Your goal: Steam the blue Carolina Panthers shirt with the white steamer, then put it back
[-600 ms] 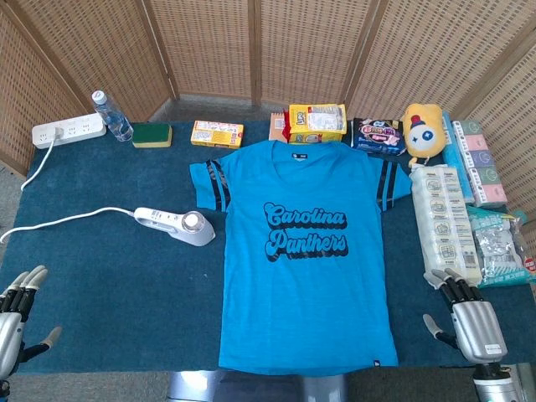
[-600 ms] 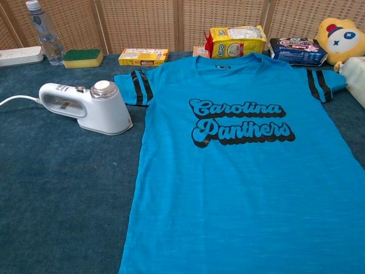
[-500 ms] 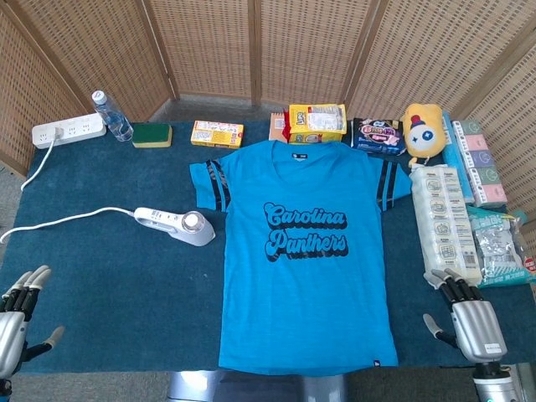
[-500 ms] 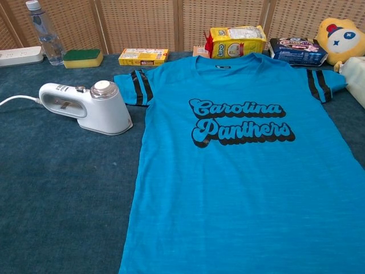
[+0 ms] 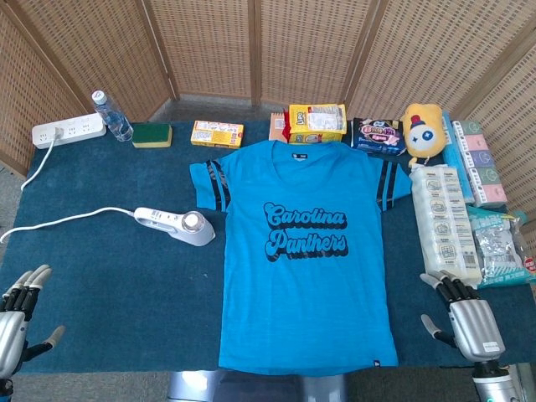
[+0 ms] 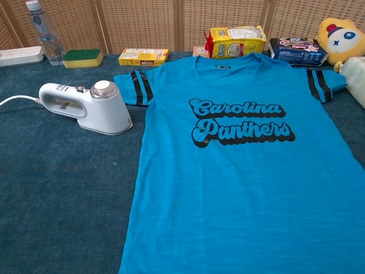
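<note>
On the dark blue table covering (image 5: pixel 109 276): blue Carolina Panthers shirt (image 5: pixel 306 260) spread flat, collar toward the wicker screen (image 5: pixel 251 50), black lettering facing up. Just beside the shirt's striped sleeve, on the robot's left: white steamer (image 5: pixel 176 225), lying on the cloth, not held, its white cord (image 5: pixel 59 222) trailing off toward the table's left edge. At the near left corner: left hand (image 5: pixel 17 314), empty, fingers extended and spread, well apart from the steamer. At the near right corner: right hand (image 5: pixel 471 322), likewise empty with fingers apart, near the end of a long white package (image 5: pixel 442 222). Neither hand visible in the chest view. Along the far edge, from left: white power strip (image 5: pixel 67 131), clear water bottle (image 5: pixel 111 116), green sponge (image 5: pixel 152 135), yellow box (image 5: pixel 217 133), yellow bag (image 5: pixel 316 123), dark snack packet (image 5: pixel 378 135), yellow plush toy (image 5: pixel 423 130). Further packaged goods stacked at the right edge, details too small to tell.
</note>
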Robot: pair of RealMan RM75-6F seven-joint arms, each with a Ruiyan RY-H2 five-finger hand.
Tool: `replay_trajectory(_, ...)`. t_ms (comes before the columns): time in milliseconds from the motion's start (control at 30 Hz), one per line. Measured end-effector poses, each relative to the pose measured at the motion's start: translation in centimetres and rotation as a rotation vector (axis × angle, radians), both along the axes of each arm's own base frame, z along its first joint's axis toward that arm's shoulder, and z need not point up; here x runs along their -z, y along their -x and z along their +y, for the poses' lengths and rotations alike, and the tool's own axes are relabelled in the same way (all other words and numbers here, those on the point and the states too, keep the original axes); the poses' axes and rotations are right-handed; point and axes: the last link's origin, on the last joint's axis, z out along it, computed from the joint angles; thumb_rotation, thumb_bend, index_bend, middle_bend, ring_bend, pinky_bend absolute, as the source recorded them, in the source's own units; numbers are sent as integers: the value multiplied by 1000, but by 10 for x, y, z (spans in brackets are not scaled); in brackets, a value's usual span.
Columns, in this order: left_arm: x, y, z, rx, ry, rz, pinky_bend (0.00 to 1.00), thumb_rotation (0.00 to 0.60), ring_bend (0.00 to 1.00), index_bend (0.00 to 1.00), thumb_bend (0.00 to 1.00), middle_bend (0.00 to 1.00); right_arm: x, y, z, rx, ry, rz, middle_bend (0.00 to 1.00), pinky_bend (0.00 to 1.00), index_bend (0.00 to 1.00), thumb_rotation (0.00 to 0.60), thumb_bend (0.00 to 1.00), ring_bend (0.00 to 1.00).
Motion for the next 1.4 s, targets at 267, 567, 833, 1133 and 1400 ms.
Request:
replay_trajectory(267, -3, -5, 2, 17, 1, 6, 95, 600, 0, 0, 245, 69, -3, 4, -5, -15, -16, 6, 219, 277, 213, 600, 333, 199)
replay_trajectory(567, -7, -13, 7, 43, 5, 21, 95, 600, 0, 0, 245, 69, -7, 11, -12, -52, -34, 38, 222, 314, 213, 600, 243, 212)
replay_trajectory(833, -10, -23, 11, 66, 13, 33, 95, 600, 0, 0, 245, 69, -5, 23, -21, -113, -99, 123, 224, 322, 207, 600, 183, 215)
replay_trajectory(1133, -13, -31, 15, 85, 12, 39, 95, 600, 0, 0, 246, 69, 4, 35, -27, -197, -139, 216, 224, 316, 197, 600, 119, 215)
replay_trajectory(1400, -17, -38, 16, 104, 11, 39, 95, 600, 0, 0, 246, 69, 15, 45, -25, -244, -170, 266, 224, 294, 188, 600, 90, 203)
